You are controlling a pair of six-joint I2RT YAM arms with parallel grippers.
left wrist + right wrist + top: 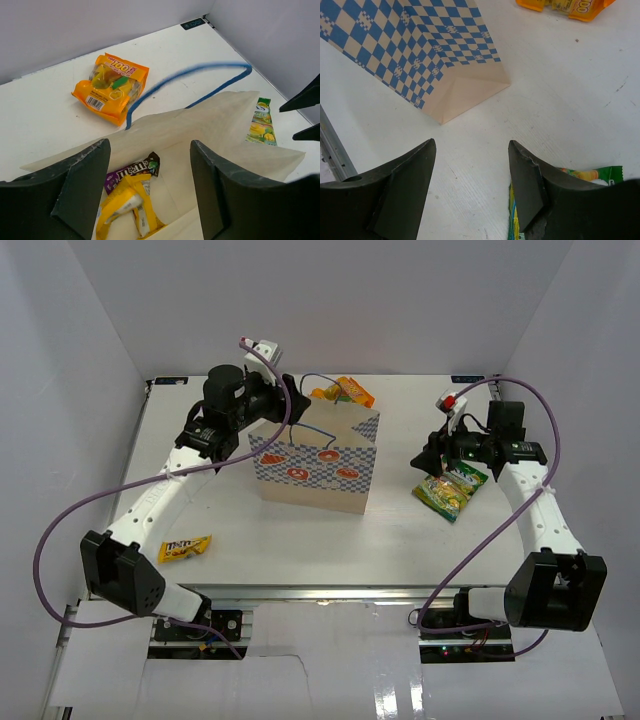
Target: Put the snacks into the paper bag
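Note:
The paper bag (320, 465) stands upright mid-table with its mouth open. My left gripper (285, 405) hangs open and empty over the mouth (150, 185). Inside the bag lie a purple packet (131, 171) and yellow bar wrappers (122, 202). An orange pouch (352, 391) lies on the table behind the bag and also shows in the left wrist view (111, 86). A green-yellow pouch (452, 490) lies to the right of the bag. My right gripper (430, 460) is open and empty just left of that pouch (590, 176), high over the table (472, 170).
A yellow candy packet (185, 549) lies near the front left of the table. The bag's blue cord handle (190, 75) arches over its far rim. White walls close the back and both sides. The bag's checkered side (410, 50) faces my right gripper.

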